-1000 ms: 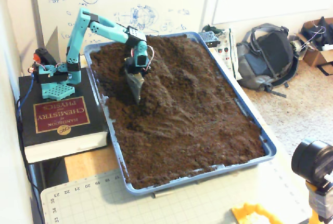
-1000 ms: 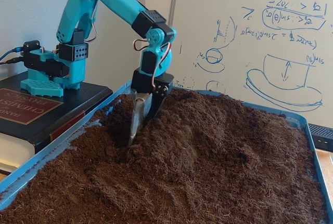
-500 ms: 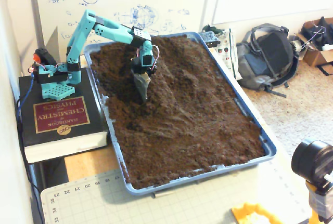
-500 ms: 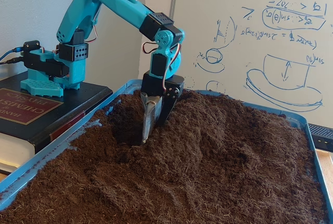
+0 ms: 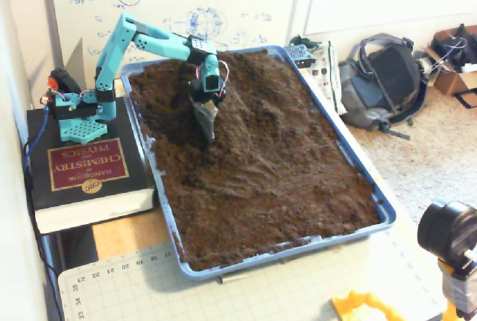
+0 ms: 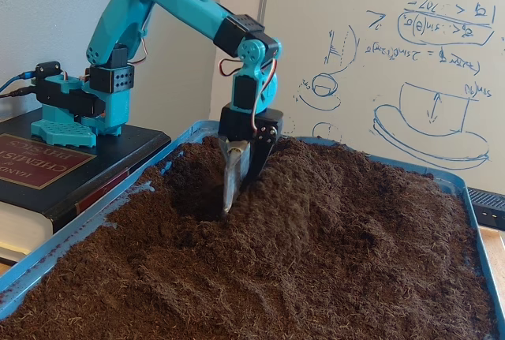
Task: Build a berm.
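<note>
A blue tray (image 5: 380, 213) (image 6: 71, 226) is filled with dark brown loose soil. A lumpy raised ridge, the berm (image 5: 257, 109) (image 6: 323, 198), runs down the tray's middle from its far end. My teal arm reaches over the tray's left side. The gripper (image 5: 210, 136) (image 6: 228, 204) points straight down holding a grey metal trowel-like blade, its tip in the soil at the berm's left flank. Left of it lies a darker scooped hollow (image 5: 173, 124) (image 6: 193, 190).
The arm's base stands on a thick black and red book (image 5: 86, 172) (image 6: 31, 170) left of the tray. A whiteboard (image 6: 394, 64) stands behind it. A backpack (image 5: 384, 83) lies to the right, and a cutting mat (image 5: 246, 291) and a camera (image 5: 451, 239) are in front.
The gripper has slid rightward through the soil toward the ridge, staying upright and shut. The hollow behind it has widened and soil is banked against the berm's left side.
</note>
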### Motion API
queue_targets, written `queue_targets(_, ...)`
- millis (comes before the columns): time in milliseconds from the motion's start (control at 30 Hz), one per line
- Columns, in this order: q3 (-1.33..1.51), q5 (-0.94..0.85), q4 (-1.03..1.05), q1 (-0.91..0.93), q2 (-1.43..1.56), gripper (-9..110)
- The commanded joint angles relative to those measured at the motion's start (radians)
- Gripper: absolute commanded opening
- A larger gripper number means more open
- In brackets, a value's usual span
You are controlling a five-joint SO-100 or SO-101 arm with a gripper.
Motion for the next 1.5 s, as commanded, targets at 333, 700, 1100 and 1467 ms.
queue_targets(333,-0.084,0.005,0.002,-0.058,0.307,1)
queue_targets(700,0.018,0.009,0.005,-0.078,0.460,1)
queue_targets(1100,0.337,0.009,0.003,-0.149,0.741,1)
queue_targets(1467,0.653,0.012,-0.011,-0.140,0.816,1)
